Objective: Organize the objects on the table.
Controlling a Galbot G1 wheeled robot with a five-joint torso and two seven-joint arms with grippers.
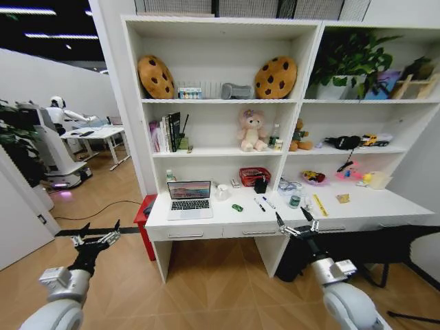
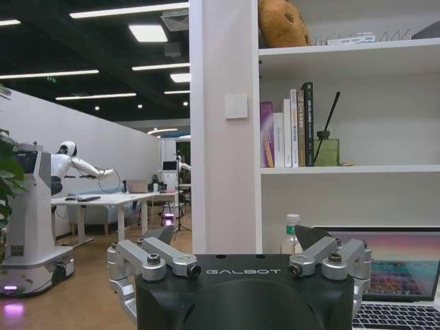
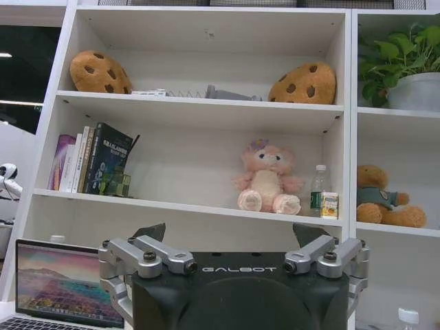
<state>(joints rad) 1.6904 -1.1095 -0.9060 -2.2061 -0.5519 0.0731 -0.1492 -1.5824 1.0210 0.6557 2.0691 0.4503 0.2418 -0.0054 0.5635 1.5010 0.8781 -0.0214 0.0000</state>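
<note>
White shelving rises behind the table (image 1: 206,218) at frame centre, where the laptop (image 1: 189,199) sits left. Left hand (image 1: 96,238) and right hand (image 1: 296,223) hover well above table height, both released.

Laptop (image 2: 395,282) cut by picture's edge in left wrist view, near corner hidden behind left gripper (image 2: 237,237). In right wrist view laptop (image 3: 58,289) cut at picture's edge, partly behind right gripper (image 3: 230,234). Bench (image 1: 412,206) runs out of head view on robot's right. Small items by pen cup (image 1: 260,185) too small to tell; red basket (image 1: 254,176) contents unreadable. Toy car (image 1: 237,207) just green speck. Bottle (image 3: 408,317) cut off at picture's edge. Book (image 2: 306,124) spine text unreadable.
</note>
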